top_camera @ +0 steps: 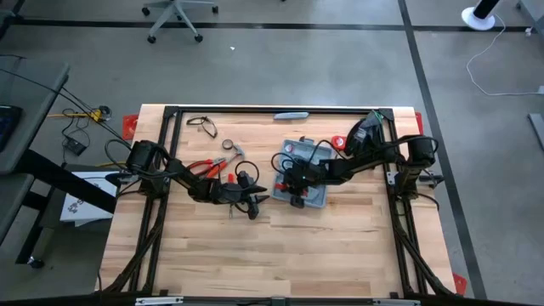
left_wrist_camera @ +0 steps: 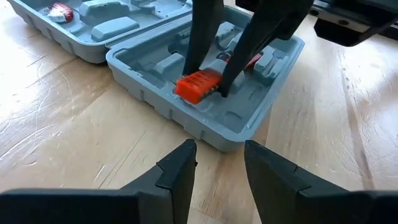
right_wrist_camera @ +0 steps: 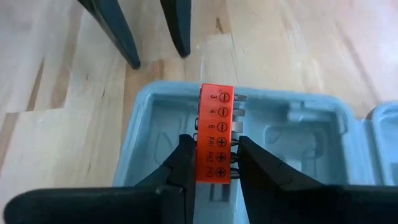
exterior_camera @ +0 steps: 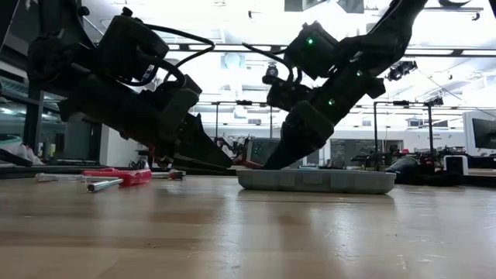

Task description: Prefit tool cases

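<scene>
The blue-grey tool case [top_camera: 315, 196] lies open on the table right of centre, its two moulded halves [left_wrist_camera: 186, 118] side by side. My right gripper [right_wrist_camera: 216, 163] reaches over one half from the right, shut on an orange bit holder [left_wrist_camera: 198, 86]. My left gripper [left_wrist_camera: 221, 171] stands open just left of the case, low over the wood, with nothing between its fingers. In the low view the case [exterior_camera: 318, 180] rests flat on its underside, with both grippers at its left end. My right gripper pinches the orange bit holder's two long sides [right_wrist_camera: 214, 158] between its two fingers, near the end closest to the wrist. The fingers [right_wrist_camera: 185, 163] slant down from the table's right and lie along the holder. The holder sits low in the case's tray; whether it rests there I cannot tell.
Red-handled pliers [top_camera: 202, 167] and a hammer [top_camera: 235, 151] lie left of the case, a black loop [top_camera: 202, 125] and a slim grey bar [top_camera: 291, 115] near the far edge. A red item [left_wrist_camera: 60, 11] sits in the other case half. The table's near half is bare wood.
</scene>
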Tool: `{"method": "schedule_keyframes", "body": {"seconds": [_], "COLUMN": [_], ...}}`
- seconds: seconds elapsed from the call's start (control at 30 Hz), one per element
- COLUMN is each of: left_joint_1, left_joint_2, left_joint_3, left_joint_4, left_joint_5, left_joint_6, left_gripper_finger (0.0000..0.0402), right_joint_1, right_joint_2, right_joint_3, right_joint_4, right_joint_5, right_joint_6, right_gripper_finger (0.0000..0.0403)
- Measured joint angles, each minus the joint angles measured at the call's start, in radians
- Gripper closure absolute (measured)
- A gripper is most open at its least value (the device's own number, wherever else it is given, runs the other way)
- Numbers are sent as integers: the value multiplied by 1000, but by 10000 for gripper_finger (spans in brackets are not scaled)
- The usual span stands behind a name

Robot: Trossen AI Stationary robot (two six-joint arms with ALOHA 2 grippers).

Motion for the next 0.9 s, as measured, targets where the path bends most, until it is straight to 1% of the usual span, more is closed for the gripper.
{"method": "schedule_keyframes", "body": {"seconds": [0.07,0.3,0.5,0.6,0.73,0.83,0.9], "left_joint_1": [0,0,0,0,13,36,57], "left_joint_2": [0,0,0,0,0,0,0], "left_joint_3": [0,0,1,9,64,141,213], "left_joint_4": [0,0,0,-1,-5,-97,-242], "left_joint_5": [0,0,3,2,13,55,81], "left_joint_6": [0,-1,1,46,155,245,295], "left_gripper_finger": [271,271,271,271,271,271,271], "right_joint_1": [0,2,2,2,2,2,2], "right_joint_2": [1,11,10,9,10,11,11], "right_joint_3": [0,-2,-41,-47,-48,-49,-49], "right_joint_4": [-7,-18,6,9,16,16,16], "right_joint_5": [-18,-21,-16,-16,-16,-16,-16], "right_joint_6": [4,14,52,61,62,63,65], "right_gripper_finger": [322,322,322,322,322,322,322]}}
